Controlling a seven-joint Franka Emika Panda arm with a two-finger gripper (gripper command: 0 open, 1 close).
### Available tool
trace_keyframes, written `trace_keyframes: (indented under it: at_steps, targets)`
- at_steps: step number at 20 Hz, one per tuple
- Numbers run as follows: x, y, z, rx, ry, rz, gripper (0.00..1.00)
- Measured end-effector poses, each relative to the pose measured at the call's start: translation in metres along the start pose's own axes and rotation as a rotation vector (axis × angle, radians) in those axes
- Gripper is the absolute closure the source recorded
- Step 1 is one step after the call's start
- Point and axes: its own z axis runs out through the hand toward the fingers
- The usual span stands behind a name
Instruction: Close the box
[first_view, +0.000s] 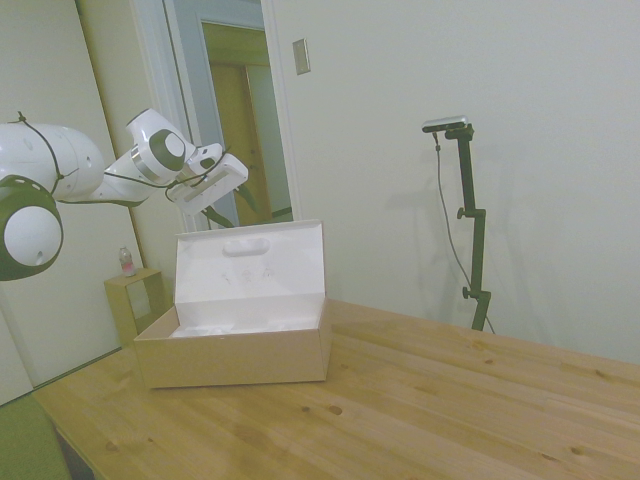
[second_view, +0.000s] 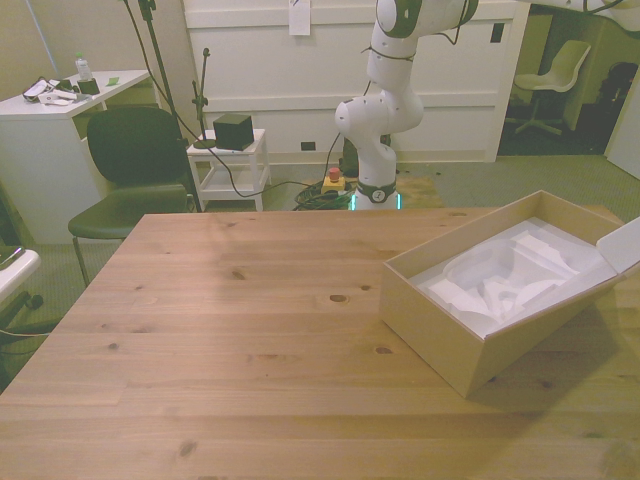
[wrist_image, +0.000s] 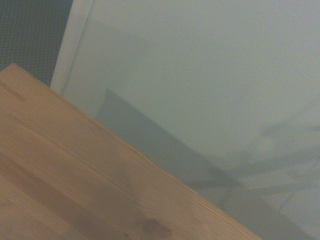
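Box (first_view: 235, 352) sat on the wooden table (first_view: 420, 410), open, hinged lid (first_view: 250, 262) raised near upright with its white inside and oval handle cutout (first_view: 245, 246) facing the side camera. Held a moulded white insert (second_view: 505, 280) inside. Lay toward the front view's right of the table, lid partly cut off by that frame's edge. Hovered above and just behind the lid's top edge: the gripper (first_view: 222, 212), apart from the cardboard, white arm (first_view: 90, 175) reaching to it; cannot tell whether clenched or released, fingers too small and dark against the doorway. Beyond the box in the side view: a small wooden cube stand (first_view: 135, 300) with a little bottle (first_view: 126, 262) on top. Showed only table edge and pale wall in the wrist view, blurred
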Motion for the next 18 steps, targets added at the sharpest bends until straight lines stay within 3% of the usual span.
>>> trace_keyframes:
  at_steps: [6, 13, 18]
  targets:
    - [0.002, -0.021, -0.01, 0.012, -0.033, -0.012, 0.0]
    - [0.006, -0.047, 0.022, -0.009, -0.095, -0.023, 0.0]
    - [0.0, -0.032, 0.009, -0.078, -0.243, 0.03, 0.0]
